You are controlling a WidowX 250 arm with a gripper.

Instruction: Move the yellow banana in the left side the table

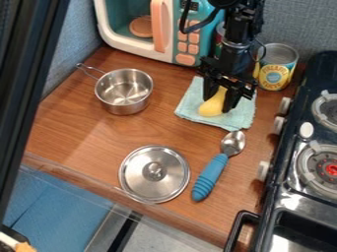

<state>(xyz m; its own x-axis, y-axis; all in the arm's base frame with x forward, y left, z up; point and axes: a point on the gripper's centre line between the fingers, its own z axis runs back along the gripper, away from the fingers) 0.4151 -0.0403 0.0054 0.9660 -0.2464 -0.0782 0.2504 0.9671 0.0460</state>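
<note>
Camera view, slanting down on a table (72, 125): the black claw (219, 104) hangs over a pale green cloth (241, 116), right at the yellow banana (211, 108). Whether the claw is clamped on the banana or loose about it, I cannot tell, nor whether the banana rests on the cloth or just clears it. The banana's narrow end is up within the claw; its broad end points toward the cloth's lower left edge. Its long axis leans slightly, running roughly along the claw instead of across it. A sure hold seems to come first, then likely a lift and a carry left of the cloth, where the pot (123, 91) stands in the way.
</note>
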